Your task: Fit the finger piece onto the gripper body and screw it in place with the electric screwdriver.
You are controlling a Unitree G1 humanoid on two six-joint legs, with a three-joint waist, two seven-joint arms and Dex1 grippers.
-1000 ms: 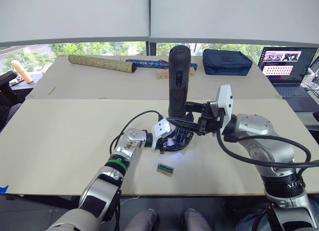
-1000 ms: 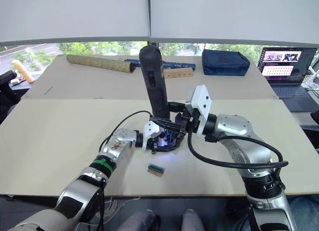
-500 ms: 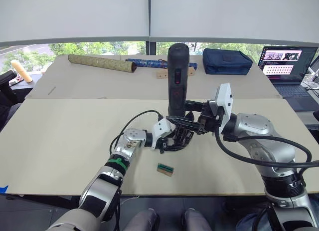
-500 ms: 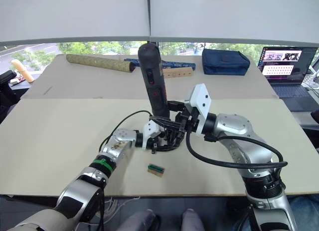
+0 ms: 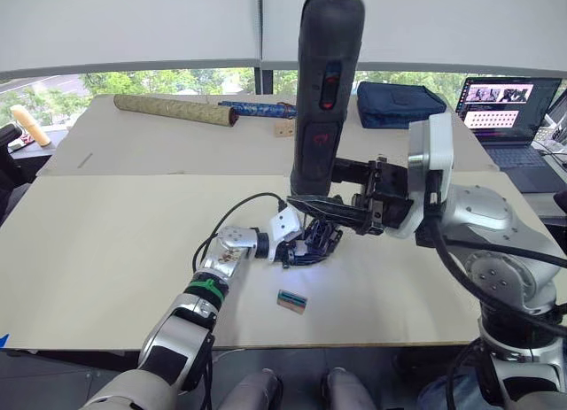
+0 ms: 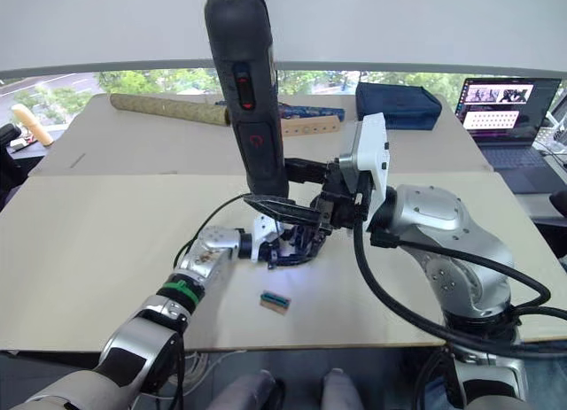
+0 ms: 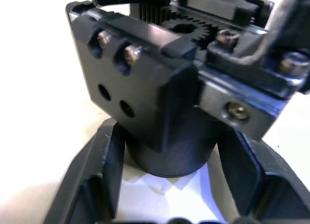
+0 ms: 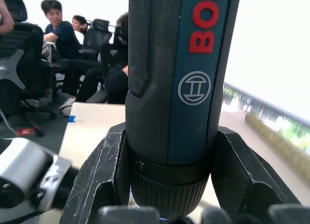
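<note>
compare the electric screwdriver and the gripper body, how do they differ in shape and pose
The electric screwdriver is a tall cylinder held upright; the gripper body is a squat, blocky piece low on the table. The right gripper clamps the screwdriver; the left gripper straddles the body's round base. Both are dark.

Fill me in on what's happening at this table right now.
The right end effector grips a thick dark pen-shaped electric screwdriver upright, its tip light glowing down onto a chunky black mechanical gripper body. The left end effector straddles that body on the beige table. A tiny green-and-tan block lies nearby.
</note>
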